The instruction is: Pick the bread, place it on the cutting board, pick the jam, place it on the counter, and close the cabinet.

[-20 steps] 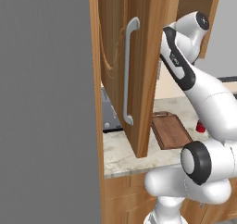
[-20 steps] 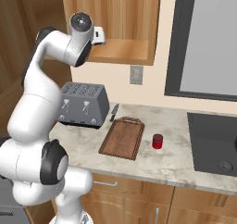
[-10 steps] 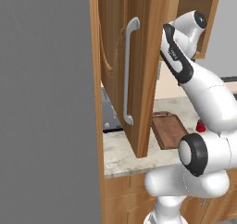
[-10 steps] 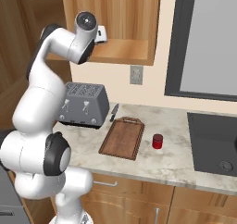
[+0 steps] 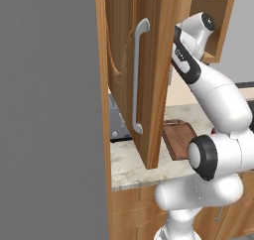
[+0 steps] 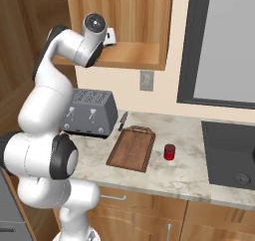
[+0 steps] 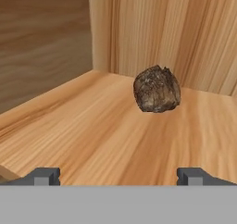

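Brown and rough-crusted, the bread [image 7: 157, 89] sits on the wooden floor of the open cabinet [image 6: 129, 53], near its back corner, ahead of the gripper [image 7: 118, 176], whose jaws are spread wide and hold nothing. Below on the counter [image 6: 189, 173], the jam [image 6: 170, 152] stands just beside the bare cutting board [image 6: 132, 148], near a toaster [image 6: 90, 113].

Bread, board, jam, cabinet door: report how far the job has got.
Done, as it looks: the jam stands on the counter. In hand: the open tool faces the bread on the cabinet shelf, not gripping it. Left: bread onto the bare cutting board, then shut the cabinet door.
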Robot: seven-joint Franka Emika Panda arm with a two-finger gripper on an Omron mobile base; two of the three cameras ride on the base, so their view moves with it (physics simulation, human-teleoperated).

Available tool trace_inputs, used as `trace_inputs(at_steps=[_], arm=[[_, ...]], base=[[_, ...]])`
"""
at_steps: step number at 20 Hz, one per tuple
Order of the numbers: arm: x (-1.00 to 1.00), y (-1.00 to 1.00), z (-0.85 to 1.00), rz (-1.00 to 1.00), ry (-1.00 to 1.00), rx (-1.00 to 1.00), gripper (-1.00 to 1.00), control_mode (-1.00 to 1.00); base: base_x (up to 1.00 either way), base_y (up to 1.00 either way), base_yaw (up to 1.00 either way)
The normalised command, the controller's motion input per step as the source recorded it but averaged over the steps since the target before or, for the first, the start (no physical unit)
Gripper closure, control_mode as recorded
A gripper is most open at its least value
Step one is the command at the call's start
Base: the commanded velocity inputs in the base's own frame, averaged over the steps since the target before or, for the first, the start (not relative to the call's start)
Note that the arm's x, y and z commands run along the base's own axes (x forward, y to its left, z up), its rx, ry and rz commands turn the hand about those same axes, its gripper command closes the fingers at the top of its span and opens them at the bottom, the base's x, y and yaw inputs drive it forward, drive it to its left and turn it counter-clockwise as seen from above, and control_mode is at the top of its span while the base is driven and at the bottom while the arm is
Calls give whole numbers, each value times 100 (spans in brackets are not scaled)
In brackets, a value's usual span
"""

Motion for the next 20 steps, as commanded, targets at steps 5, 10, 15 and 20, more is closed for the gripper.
trace_inputs(at_steps=[5, 10, 15, 20], arm=[[25, 0, 0, 0, 0, 0, -100, -100], [31, 0, 0, 0, 0, 0, -100, -100], [30, 0, 0, 0, 0, 0, -100, -100], [26, 0, 0, 0, 0, 0, -100, -100]], base=[[0, 0, 0], [0, 0, 0], [0, 0, 0], [0, 0, 0]])
